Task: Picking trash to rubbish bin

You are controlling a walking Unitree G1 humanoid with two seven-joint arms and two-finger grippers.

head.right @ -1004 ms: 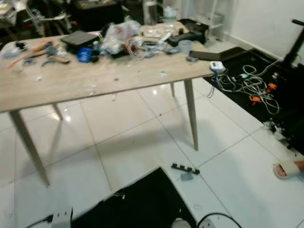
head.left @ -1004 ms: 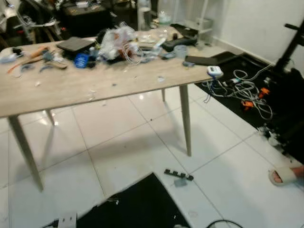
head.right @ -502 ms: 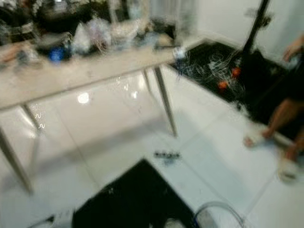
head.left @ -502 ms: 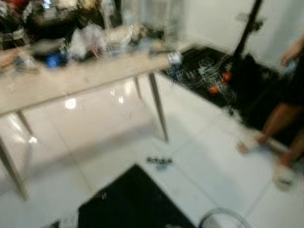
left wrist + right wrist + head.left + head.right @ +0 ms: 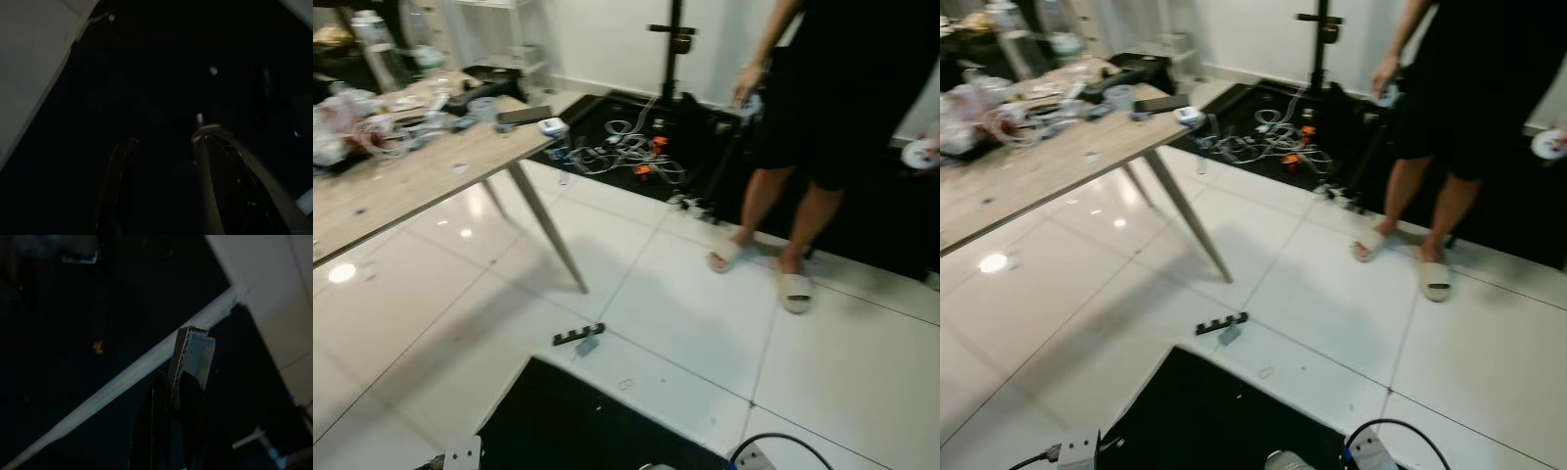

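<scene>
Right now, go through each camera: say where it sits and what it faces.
Left eye, head: looks down at the table, white floor, a person's legs.
Right eye, head: same scene; both share the black strip.
Left wrist: along the left gripper, open, over dark mat.
Right wrist: along the right gripper, shut on a small grey piece.

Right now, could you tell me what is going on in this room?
The robot stands on a white tiled floor beside a cluttered wooden table. Its right gripper hangs low, shut on a small piece of cardboard; the left gripper hangs open over a black mat. A person in sandals stands near a tangle of cables. No rubbish bin can be made out.
</scene>
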